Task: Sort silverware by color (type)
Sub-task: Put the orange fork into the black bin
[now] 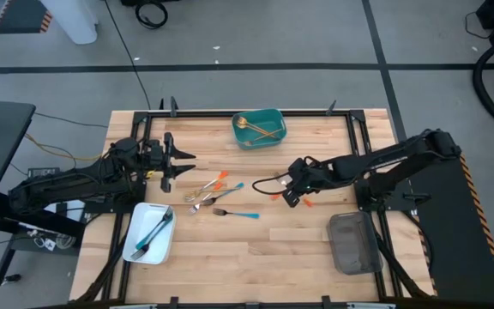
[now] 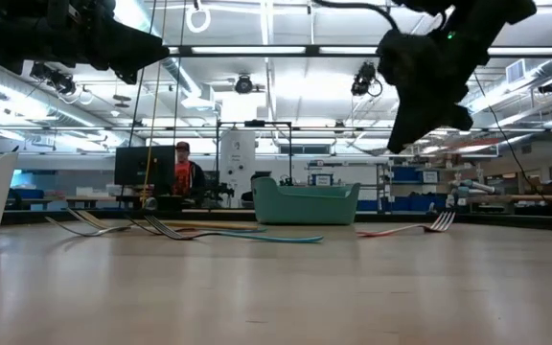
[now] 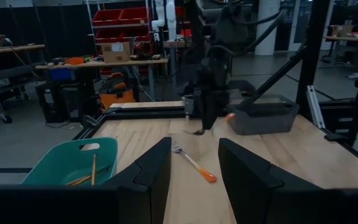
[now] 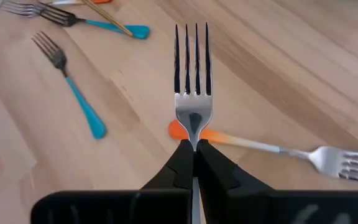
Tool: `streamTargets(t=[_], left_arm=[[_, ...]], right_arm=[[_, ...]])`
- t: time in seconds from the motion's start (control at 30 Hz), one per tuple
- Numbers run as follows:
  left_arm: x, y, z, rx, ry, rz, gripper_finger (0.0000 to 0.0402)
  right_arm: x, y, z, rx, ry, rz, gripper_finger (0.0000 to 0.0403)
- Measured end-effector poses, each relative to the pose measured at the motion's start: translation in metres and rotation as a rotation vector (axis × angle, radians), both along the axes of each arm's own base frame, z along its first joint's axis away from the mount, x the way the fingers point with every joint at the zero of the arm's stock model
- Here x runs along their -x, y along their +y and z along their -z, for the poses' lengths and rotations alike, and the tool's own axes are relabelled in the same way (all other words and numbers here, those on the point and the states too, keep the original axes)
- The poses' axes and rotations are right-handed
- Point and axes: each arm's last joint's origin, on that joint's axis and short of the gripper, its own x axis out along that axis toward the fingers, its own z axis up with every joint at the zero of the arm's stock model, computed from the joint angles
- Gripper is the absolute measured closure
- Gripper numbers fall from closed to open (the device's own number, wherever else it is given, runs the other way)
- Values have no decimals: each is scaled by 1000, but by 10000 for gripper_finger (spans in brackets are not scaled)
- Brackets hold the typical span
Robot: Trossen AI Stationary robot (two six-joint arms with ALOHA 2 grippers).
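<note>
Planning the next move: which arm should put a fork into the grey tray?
Right. The right gripper is shut on a fork, and the grey tray lies on its side; the left gripper is open.

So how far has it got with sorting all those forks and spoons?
Partway. Gold pieces lie in the teal tray and blue ones in the white tray. The right gripper holds a fork above the table; the grey tray looks empty. The left gripper waits, open. A small pile remains mid-table.
</note>
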Motion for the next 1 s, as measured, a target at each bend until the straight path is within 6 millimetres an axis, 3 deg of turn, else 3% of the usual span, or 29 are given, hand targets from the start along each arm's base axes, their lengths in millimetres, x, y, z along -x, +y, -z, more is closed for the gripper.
streamTargets(t=[0.4,0.67,1.0], left_arm=[[0,1,0,-11,-1,-25,260],[1,3,-9,-118,-82,-121,260],[3,3,-21,-234,-185,-142,260]], right_arm=[[14,14,-16,-138,-56,-16,390],[18,28,-22,-218,-52,-39,390],[21,42,-52,-212,-41,-16,390]])
